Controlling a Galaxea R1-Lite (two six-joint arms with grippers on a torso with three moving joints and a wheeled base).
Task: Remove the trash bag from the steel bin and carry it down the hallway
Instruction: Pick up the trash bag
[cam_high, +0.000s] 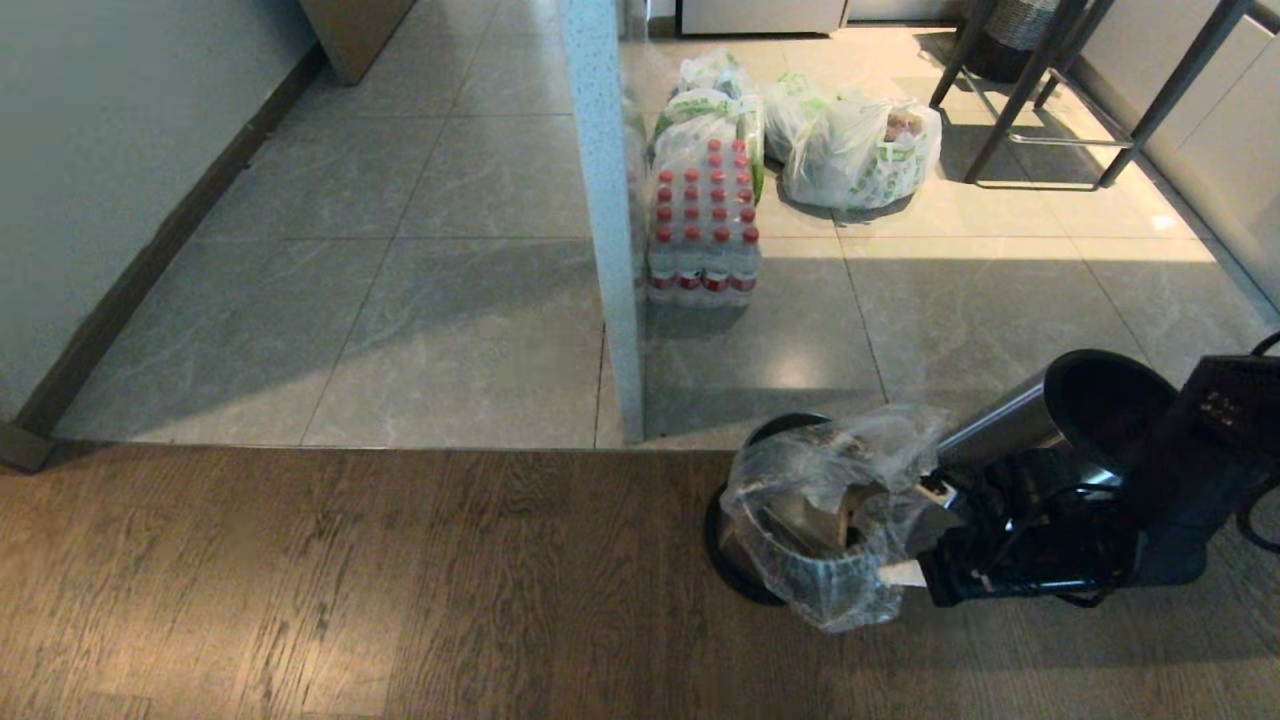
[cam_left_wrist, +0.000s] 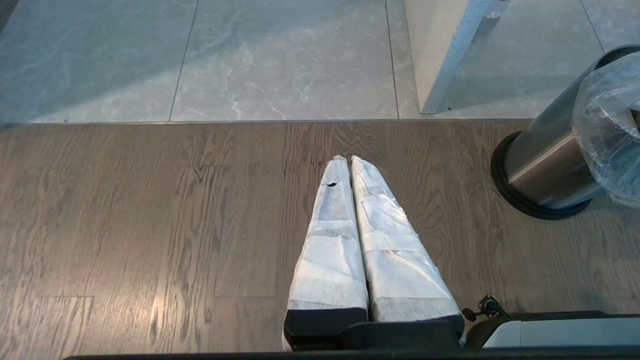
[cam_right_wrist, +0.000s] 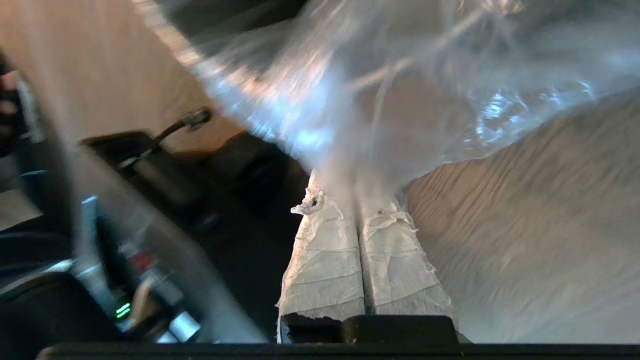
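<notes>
Crinkly clear plastic trash bag (cam_high: 830, 510) still over small round steel bin (cam_high: 745, 545) on near wood floor, pinched at right edge by shut right gripper (cam_high: 905, 572), left gripper (cam_left_wrist: 348, 161) shut, empty, far off left.

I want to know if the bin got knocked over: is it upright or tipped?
Upright. The steel bin stands on its black base on the wood floor, with the trash bag still draped over its rim.

right tool (cam_high: 905, 575) pinches the trash bag (cam_high: 825, 500) over the steel bin (cam_high: 990, 425).
</notes>
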